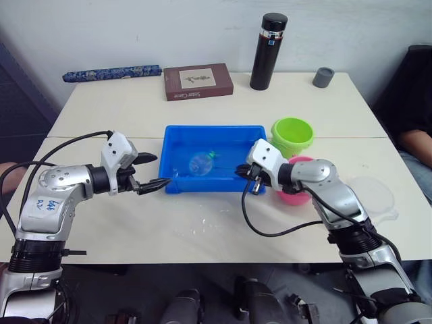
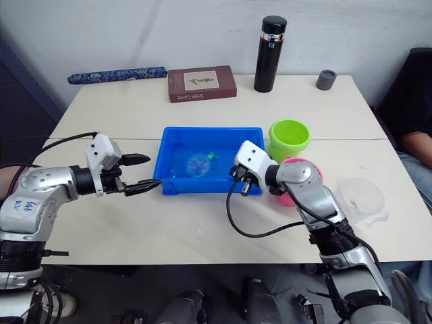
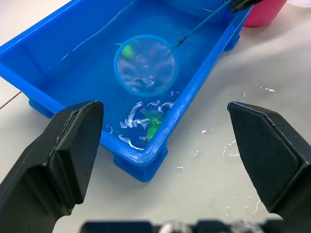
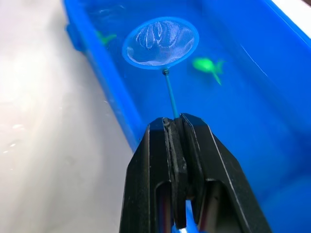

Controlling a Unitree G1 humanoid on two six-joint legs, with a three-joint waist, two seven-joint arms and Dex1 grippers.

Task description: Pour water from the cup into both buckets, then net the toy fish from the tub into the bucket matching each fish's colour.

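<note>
My right claw (image 4: pixel 178 127) is pinching the net (image 4: pixel 160 41) by its thin handle; the hoop sits straight ahead of the fingertips, inside the tub (image 1: pixel 177 138). One green fish (image 4: pixel 208 65) lies just beside the hoop, another (image 3: pixel 153 125) near the tub's wall. My left claw (image 1: pixel 154 172) hangs spread wide, just outside the tub.

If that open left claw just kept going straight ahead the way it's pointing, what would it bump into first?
Most likely the near-left wall of the blue tub. The left gripper points its spread fingers at that corner, and the left wrist view looks straight over that rim. How high it sits against the rim is unclear.
</note>
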